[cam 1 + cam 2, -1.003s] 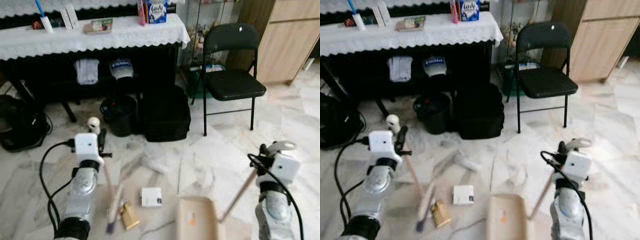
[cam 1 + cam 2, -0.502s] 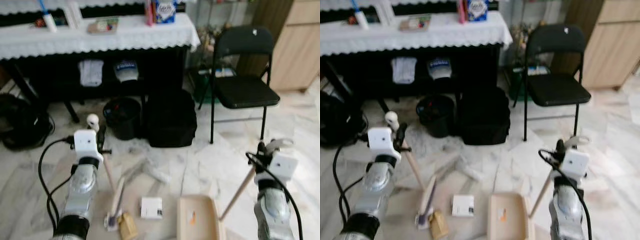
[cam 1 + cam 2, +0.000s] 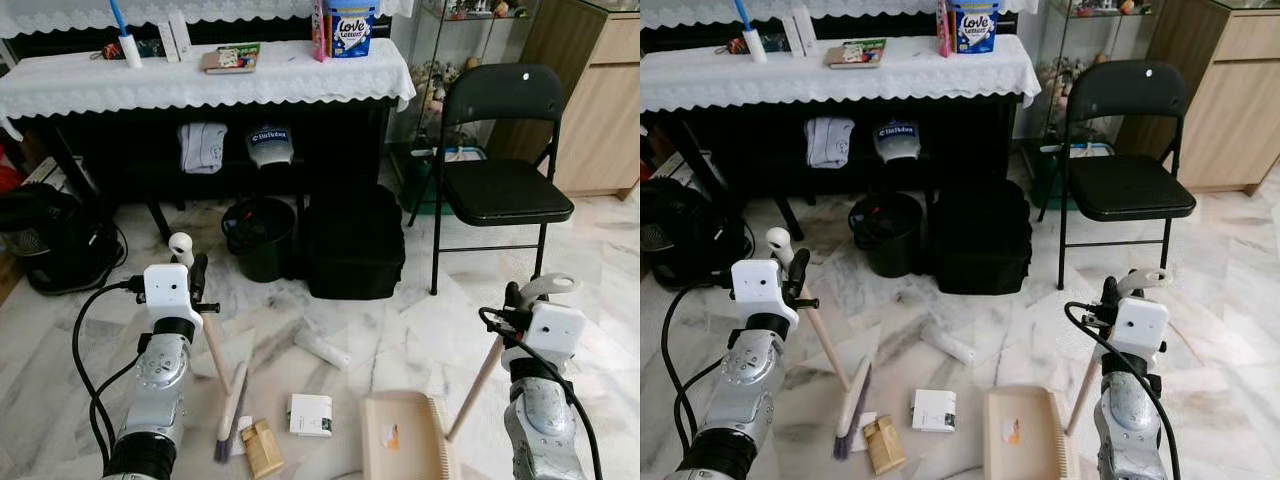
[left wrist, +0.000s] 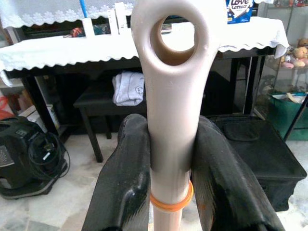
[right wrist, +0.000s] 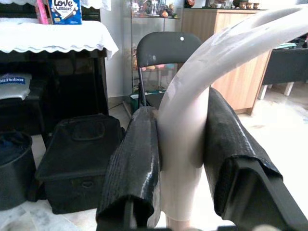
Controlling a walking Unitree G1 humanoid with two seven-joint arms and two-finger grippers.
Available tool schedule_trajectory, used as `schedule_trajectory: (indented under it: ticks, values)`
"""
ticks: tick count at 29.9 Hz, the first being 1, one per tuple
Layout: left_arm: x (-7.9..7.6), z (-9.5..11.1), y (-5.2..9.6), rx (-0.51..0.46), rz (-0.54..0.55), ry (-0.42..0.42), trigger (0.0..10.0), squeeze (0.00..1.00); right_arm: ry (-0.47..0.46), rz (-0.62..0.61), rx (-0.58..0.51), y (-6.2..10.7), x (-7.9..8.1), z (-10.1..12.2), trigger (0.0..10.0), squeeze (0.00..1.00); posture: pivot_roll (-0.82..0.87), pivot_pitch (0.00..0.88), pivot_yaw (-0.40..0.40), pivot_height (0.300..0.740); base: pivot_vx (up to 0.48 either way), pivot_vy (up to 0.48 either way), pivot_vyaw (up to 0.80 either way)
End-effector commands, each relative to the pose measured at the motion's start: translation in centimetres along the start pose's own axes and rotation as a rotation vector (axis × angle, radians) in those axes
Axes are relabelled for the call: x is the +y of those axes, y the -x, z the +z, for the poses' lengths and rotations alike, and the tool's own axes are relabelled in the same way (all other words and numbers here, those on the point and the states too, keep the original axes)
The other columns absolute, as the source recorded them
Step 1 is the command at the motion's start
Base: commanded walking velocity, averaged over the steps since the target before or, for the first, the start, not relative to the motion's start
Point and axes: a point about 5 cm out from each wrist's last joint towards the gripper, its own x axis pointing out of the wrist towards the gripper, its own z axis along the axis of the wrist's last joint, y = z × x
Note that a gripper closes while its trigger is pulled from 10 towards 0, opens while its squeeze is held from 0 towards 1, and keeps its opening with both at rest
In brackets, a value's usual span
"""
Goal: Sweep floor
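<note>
My left gripper is shut on the beige broom handle just below its ring-shaped end. The handle slants down to the broom head, which rests on the marble floor. My right gripper is shut on the curved top of the dustpan handle. The beige dustpan lies flat on the floor between my arms. Litter lies near the broom head: a white box, a tan box and a white roll.
A black folding chair stands ahead on the right, beside a wooden cabinet. A black bag and a black bucket sit by the cloth-covered table. A black appliance with cables is at the left.
The whole view has shifted and sharpened, so the camera moved. Broom, dustpan and litter keep about the same places relative to one another, and both grips are unchanged.
</note>
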Motion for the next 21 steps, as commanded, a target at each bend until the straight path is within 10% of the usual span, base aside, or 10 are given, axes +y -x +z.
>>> schedule_trajectory:
  ticks: [1,21]
  values:
    - [0.18,0.52,-0.19,-0.031,0.001,-0.008,10.0,0.00,0.008,0.001,-0.033,-0.24,-0.12,0.66,10.0,0.00,-0.09,0.000,0.030,0.740,0.000,0.000,0.00]
    - [0.41,0.51,-0.05,-0.032,0.008,-0.015,10.0,0.00,-0.003,0.001,-0.023,-0.06,-0.02,0.42,10.0,0.00,-0.08,0.000,0.031,0.740,0.210,0.000,0.00]
